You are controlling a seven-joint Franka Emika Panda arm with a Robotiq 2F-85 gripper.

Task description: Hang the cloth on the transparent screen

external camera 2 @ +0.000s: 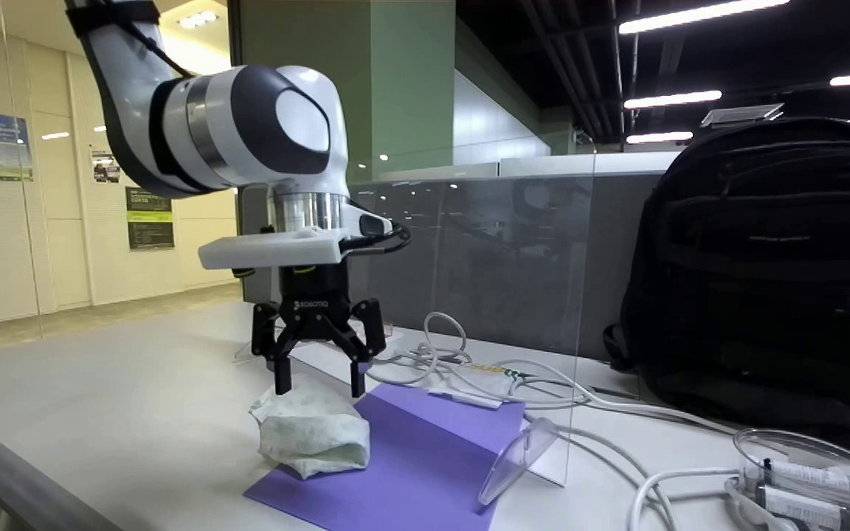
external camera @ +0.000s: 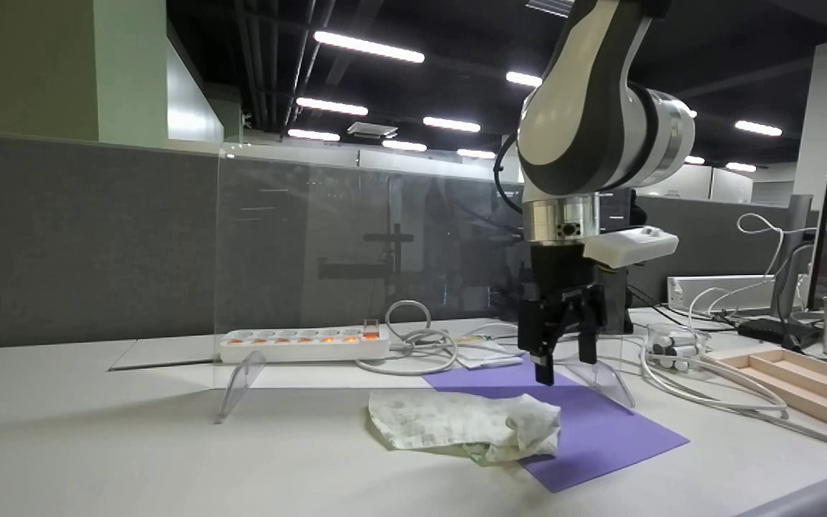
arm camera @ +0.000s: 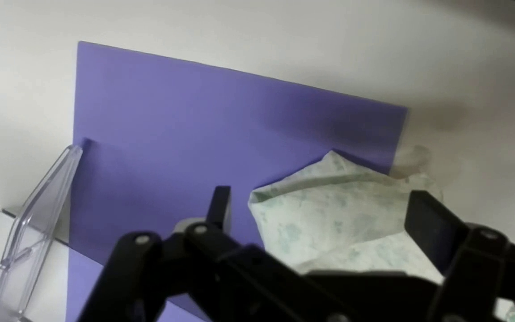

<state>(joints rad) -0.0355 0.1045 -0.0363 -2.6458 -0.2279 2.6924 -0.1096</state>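
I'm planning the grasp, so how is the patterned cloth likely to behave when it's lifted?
The patterned cloth will probably be floppy, as it lies creased and folded over on itself. It is likely light too, since its edges look thin. Its folds look loose, so they may open out and sag once the gripper lifts it.

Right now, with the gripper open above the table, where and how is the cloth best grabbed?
Probably take the cloth by its bunched end, over the purple sheet, coming straight down from above. In both exterior views that end rises in folds the gripper could pinch; the opposite end looks flatter in an exterior view. The gripper points downward, open.
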